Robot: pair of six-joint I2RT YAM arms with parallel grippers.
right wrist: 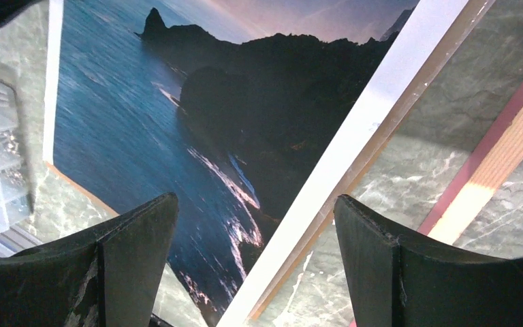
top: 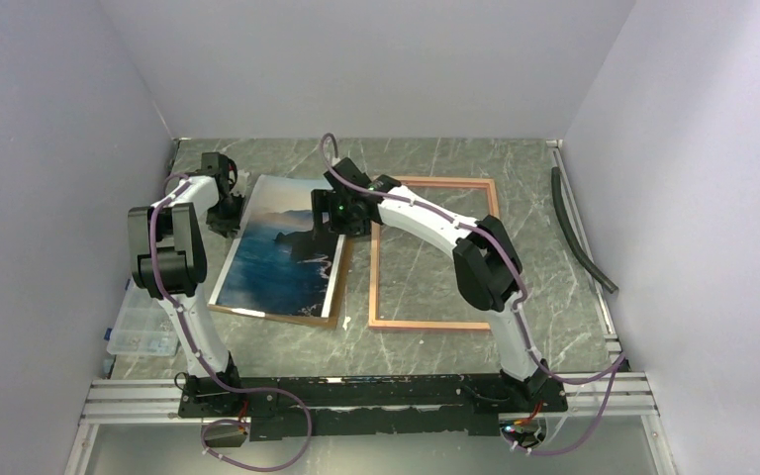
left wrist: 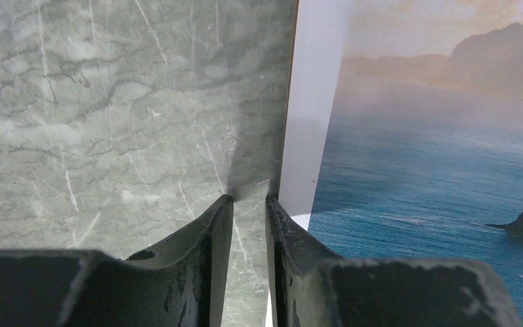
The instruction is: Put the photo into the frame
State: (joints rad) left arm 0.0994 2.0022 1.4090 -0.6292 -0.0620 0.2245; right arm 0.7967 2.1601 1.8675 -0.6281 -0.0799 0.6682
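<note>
Top external view puts the photo [top: 287,252] face up, left of centre on the marble table [top: 426,158]. It is slightly skewed and lies on a brown board [top: 275,316] whose edge shows along its lower side. The frame [top: 426,324] lies flat just right of it, empty, with marble showing through its middle and a strip of bare table between the two. From where I stand, the left gripper [left wrist: 248,199] hangs low at the photo's upper left edge. Its fingers [left wrist: 208,231] are drawn close with only a narrow slit between them, and nothing is in the slit but marble. The right gripper [right wrist: 255,204] is spread wide above the photo's right margin and pinches nothing. A clear plastic box [top: 143,332] sits at the far left, and a black hose [top: 579,233] lies along the right side.
</note>
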